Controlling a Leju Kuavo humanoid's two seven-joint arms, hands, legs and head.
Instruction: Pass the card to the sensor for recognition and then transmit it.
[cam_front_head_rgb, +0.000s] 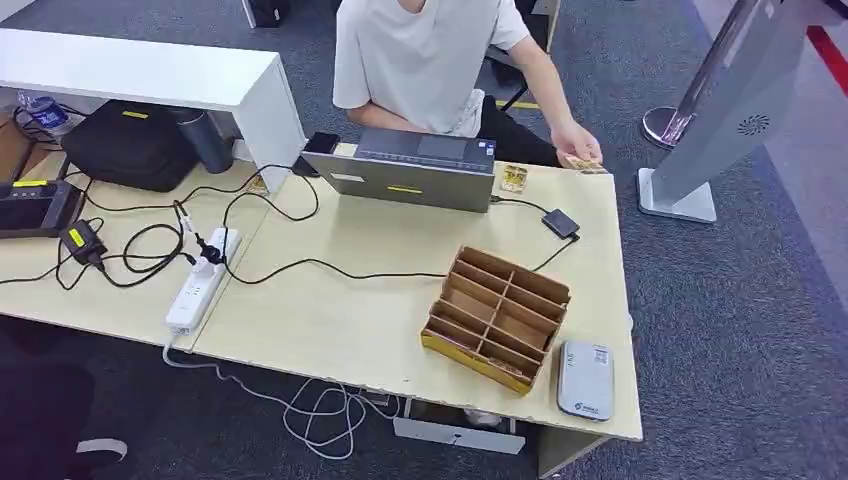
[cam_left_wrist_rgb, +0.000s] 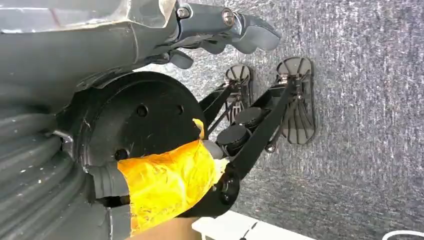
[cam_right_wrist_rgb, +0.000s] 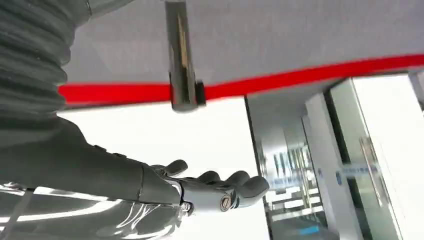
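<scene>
Nothing of the task looks started on the robot's side. Toward the upper right of the head view, a person's hand (cam_front_head_rgb: 577, 143) holds what looks like a card (cam_front_head_rgb: 586, 163) at the far right corner of the table (cam_front_head_rgb: 340, 320); it is too small to tell whether it lies on the wood or is lifted off it. A second small card-like item (cam_front_head_rgb: 514, 178) lies just left of it, beside the laptop (cam_front_head_rgb: 410, 168).

The robot's arms hang low. The left hand (cam_left_wrist_rgb: 225, 30) is at the top of its wrist view, over grey carpet, fingers (cam_left_wrist_rgb: 255, 35) loosely curled with nothing in them. The right hand (cam_right_wrist_rgb: 215, 190) sits at the bottom centre of its wrist view, fingers (cam_right_wrist_rgb: 245, 185) likewise curled in on nothing.

The step in hand is most likely taking the card. I judge the right arm better placed, since the card sits on the right side. It would have to rise and reach far across the table with its fingers spread. The sensor is probably the small black box (cam_front_head_rgb: 560, 222) on a cable, right of centre, or the grey device (cam_front_head_rgb: 585, 380) at the lower right; I cannot tell which.

The wooden divider box (cam_front_head_rgb: 497, 317) stands in the lower right of centre, near the front edge, directly in the reach path. The grey device lies close to the table's right edge. Bare table lies between the divider box and the laptop. Cables (cam_front_head_rgb: 300, 265) and a power strip (cam_front_head_rgb: 203, 280) crowd the left half.
</scene>
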